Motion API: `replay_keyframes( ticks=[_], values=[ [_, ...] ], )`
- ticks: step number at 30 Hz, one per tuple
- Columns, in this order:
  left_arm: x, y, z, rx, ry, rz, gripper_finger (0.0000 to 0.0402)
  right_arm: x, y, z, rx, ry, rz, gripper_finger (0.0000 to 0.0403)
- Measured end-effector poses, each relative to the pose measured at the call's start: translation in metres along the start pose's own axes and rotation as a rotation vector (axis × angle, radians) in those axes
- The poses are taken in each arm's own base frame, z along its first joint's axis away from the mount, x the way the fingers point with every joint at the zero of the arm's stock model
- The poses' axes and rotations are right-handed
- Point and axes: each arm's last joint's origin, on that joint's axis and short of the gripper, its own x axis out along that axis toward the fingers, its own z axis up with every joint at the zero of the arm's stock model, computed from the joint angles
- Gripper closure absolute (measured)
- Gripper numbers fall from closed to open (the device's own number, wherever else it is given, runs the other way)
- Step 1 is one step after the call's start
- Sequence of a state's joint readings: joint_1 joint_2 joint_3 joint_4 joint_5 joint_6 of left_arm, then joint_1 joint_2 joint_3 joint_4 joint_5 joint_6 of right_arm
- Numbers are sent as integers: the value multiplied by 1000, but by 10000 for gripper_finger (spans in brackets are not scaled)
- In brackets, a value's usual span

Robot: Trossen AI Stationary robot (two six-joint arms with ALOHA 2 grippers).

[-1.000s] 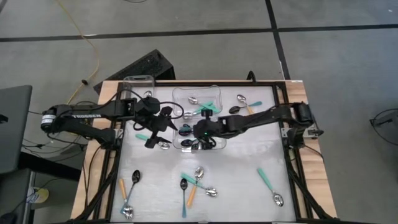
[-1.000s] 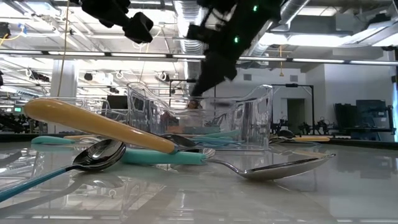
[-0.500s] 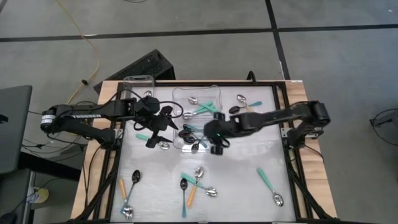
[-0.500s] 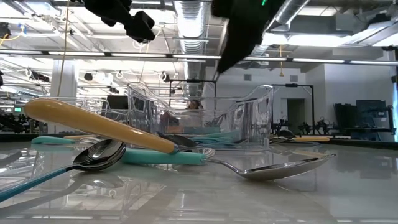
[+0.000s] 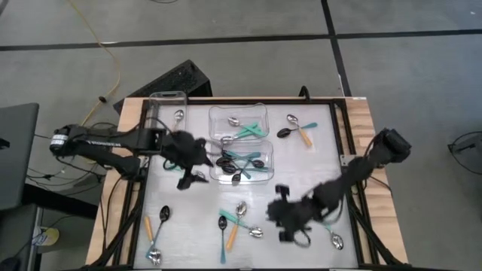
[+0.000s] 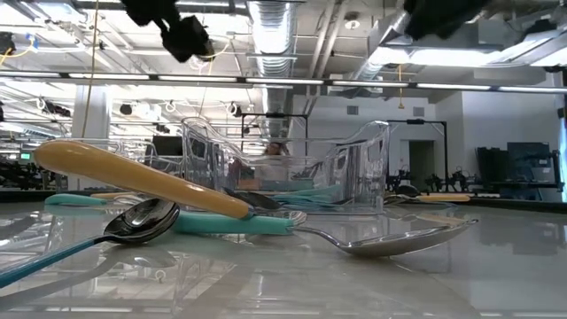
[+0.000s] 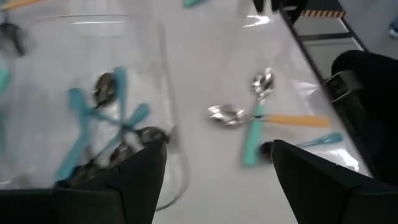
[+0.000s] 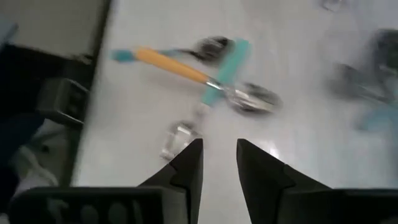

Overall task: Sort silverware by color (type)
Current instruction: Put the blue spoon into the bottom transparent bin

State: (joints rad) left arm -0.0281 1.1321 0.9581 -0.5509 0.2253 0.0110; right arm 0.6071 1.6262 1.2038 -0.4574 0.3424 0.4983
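Clear plastic forms the tubs on the desk (image 5: pixel 301 169). High view: the nearer tub (image 5: pixel 242 159) holds a heap of teal-handled spoons (image 5: pixel 239 161); the farther tub (image 5: pixel 239 122) holds two more. Loose spoons lie on the desk: a crossed cluster (image 5: pixel 238 220) of teal and orange handles, an orange and blue pair (image 5: pixel 154 233) at the left edge, one teal spoon (image 5: pixel 332 235) at the right. The left end effector (image 5: pixel 190 172) sits beside the nearer tub. The right end effector (image 5: pixel 288 223) hangs near the crossed cluster.

Low view: an orange handle (image 6: pixel 142 177) lies across a teal handle (image 6: pixel 232 223); a silver bowl (image 6: pixel 403 239) and a black bowl (image 6: pixel 142 221) rest on the desk.

Left wrist view: the left fingers (image 7: pixel 134 183) stand wide apart and empty.

Right wrist view: the right fingers (image 8: pixel 183 171) stand a narrow gap apart, holding nothing, over an orange-handled spoon (image 8: pixel 174 65) crossed with a teal one (image 8: pixel 225 70).
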Motion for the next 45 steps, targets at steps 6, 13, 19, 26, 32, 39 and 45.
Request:
replay_keyframes(
  ticks=[6, 13, 19, 26, 32, 39, 45],
  values=[
    [18, -70, 3, 9, -52, -100, 127, 14, 54, -21, -34, -104, 91, 282],
    [41, -157, -16, 61, -88, -170, 127, 18, 92, -46, -11, -131, 177, 282],
    [56, -174, -43, -281, 73, -61, 127, 9, 108, -57, 87, -154, 206, 282],
    [51, -167, -94, -803, 532, 289, 127, 0, 119, -66, 83, -199, 190, 282],
    [57, -179, -113, -938, 668, 406, 127, -1, 119, -67, 82, -212, 171, 282],
    [84, -187, -139, -967, 832, 527, 127, -1, 119, -67, 59, -214, 168, 282],
    [92, -186, -144, -918, 834, 553, 127, -1, 119, -67, 68, -214, 169, 282]
  ],
)
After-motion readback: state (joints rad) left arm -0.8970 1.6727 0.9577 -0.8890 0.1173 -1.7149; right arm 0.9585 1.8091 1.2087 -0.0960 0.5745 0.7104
